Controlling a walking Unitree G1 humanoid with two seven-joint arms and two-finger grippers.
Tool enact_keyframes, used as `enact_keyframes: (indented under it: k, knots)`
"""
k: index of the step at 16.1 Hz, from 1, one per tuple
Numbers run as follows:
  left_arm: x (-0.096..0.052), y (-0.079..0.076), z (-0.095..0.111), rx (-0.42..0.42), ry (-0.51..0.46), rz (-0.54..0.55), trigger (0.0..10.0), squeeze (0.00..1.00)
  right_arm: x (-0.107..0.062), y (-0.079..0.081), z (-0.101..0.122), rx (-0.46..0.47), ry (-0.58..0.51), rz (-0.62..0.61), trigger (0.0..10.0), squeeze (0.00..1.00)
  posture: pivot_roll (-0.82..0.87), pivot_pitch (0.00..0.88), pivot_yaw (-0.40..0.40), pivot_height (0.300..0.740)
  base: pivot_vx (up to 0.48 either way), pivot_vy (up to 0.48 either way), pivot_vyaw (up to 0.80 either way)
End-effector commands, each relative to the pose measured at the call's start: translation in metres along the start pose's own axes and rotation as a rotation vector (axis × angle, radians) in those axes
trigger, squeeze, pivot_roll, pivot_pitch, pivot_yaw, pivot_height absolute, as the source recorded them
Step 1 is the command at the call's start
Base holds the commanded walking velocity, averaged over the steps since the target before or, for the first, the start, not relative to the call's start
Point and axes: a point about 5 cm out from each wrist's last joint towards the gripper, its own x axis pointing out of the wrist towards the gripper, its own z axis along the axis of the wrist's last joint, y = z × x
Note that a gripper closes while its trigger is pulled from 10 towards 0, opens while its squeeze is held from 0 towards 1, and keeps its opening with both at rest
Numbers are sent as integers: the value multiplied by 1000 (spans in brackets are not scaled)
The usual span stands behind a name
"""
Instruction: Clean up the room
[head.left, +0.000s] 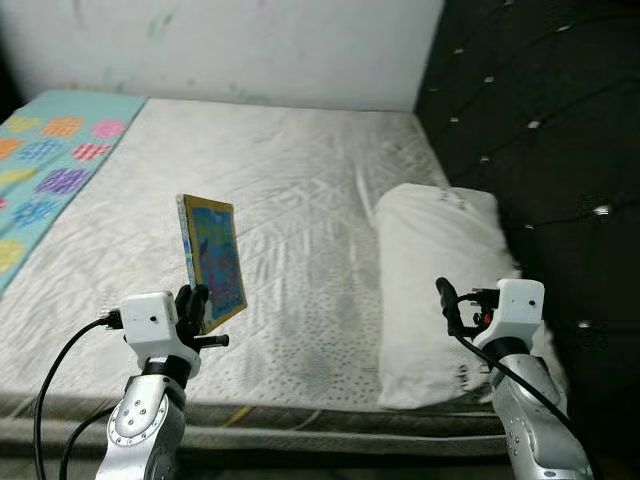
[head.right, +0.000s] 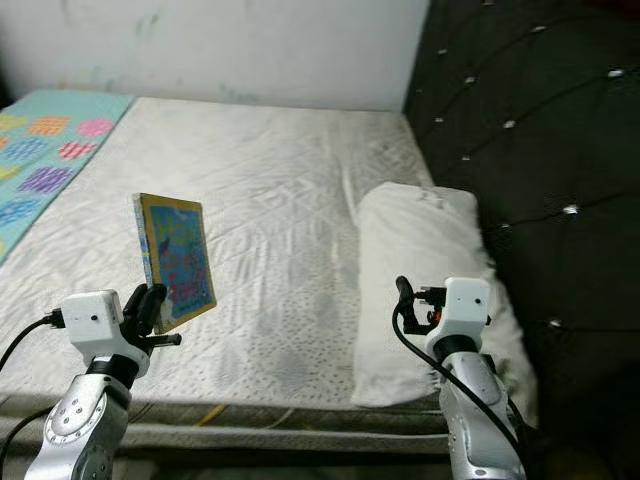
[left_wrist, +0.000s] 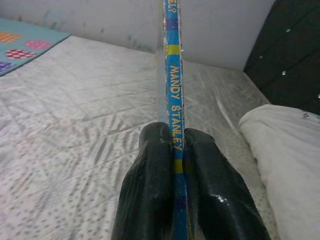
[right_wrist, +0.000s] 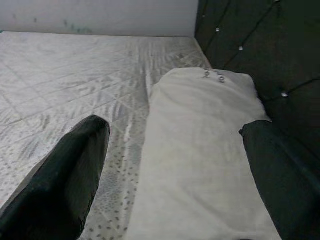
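black left gripper (left_wrist: 178, 145) pinches an upright book (head.left: 213, 258); right gripper (right_wrist: 172, 150) spread wide above pillow (right_wrist: 200, 150).

Black tufted headboard (head.left: 540, 120) beside a white wall (head.left: 250, 45).

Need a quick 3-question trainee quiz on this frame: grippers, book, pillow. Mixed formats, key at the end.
1. True or false: the left gripper is shut on the book, holding it upright above the mattress.
2. Multiple choice: the white pillow lies A) on the patterned blanket, B) beside the dark tufted headboard, C) on the floor.
3. Fill in: the right gripper hovers over the pillow with its fingers ____.

Key:
1. True; the left wrist view shows both fingers pressed against the book's spine.
2. B
3. open, holding nothing
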Motion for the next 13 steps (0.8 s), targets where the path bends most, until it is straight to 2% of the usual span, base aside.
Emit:
enact_keyframes:
  k: [1,3,7,10,13]
  knots:
    - [3,-3,9,3,-41,-18,10000,0,0,-3,2,-7,-7,-2,10000,0,-78,0,-40,740,0,-259,-431]
    - [3,-4,8,3,-38,-18,10000,0,0,-3,1,-9,-5,-1,10000,0,-79,0,-40,740,0,0,0]
    - [3,-4,8,-3,-39,-15,10000,0,0,-3,1,-12,-4,-1,10000,0,-79,0,-40,740,0,-397,0]
    - [2,-5,10,-8,-53,-20,10000,0,-1,-2,0,-14,-2,1,10000,0,-81,0,-39,740,0,0,0]
    - [1,-10,12,-21,-67,-76,10000,0,-1,-2,-1,-16,-1,2,10000,0,-82,0,-39,740,0,0,0]
